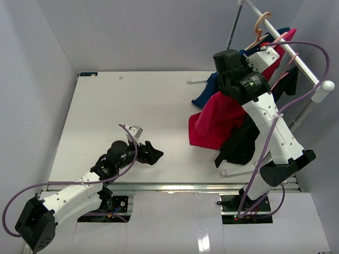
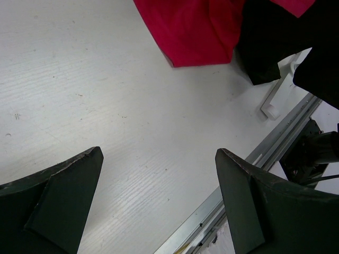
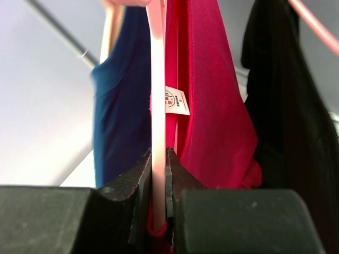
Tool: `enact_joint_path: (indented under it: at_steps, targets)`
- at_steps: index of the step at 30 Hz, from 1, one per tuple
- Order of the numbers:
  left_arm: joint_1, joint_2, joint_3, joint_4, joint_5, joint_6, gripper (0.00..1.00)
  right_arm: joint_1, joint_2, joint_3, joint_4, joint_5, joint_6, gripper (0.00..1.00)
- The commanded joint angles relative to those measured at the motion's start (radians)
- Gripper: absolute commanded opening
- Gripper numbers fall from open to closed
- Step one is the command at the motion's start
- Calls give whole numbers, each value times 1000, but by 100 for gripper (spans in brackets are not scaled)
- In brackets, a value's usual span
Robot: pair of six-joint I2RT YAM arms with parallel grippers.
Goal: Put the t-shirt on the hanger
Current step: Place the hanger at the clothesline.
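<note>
The crimson t-shirt (image 1: pixel 217 123) hangs in a bunch from the right side, its lower part resting on the table. It also shows in the left wrist view (image 2: pixel 193 29) and in the right wrist view (image 3: pixel 212 106), where its white label (image 3: pixel 176 100) is visible. My right gripper (image 3: pixel 159 159) is shut on the pale-pink hanger (image 3: pixel 158 79), with red cloth pinched at the jaws' base. In the top view the right gripper (image 1: pixel 229 71) is up by the rack. My left gripper (image 1: pixel 151 153) is open and empty, low over the table, left of the shirt.
A metal rack rail (image 1: pixel 296 58) runs along the back right with a beige hanger (image 1: pixel 260 26) on it. A navy shirt (image 1: pixel 209 90) and a black garment (image 1: pixel 241 143) hang beside the red one. The rack foot (image 2: pixel 275 98) lies near the table's front edge.
</note>
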Motion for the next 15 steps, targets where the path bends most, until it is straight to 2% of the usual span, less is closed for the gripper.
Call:
enact_joint_path:
  at_steps: [1, 15]
  targets:
    - [-6, -2, -8, 28, 11, -6, 98, -64, -42, -43, 151, 11, -53, 8]
    - [-6, 17, -6, 28, 11, -3, 98, -155, -31, -129, 158, -50, -11, 8]
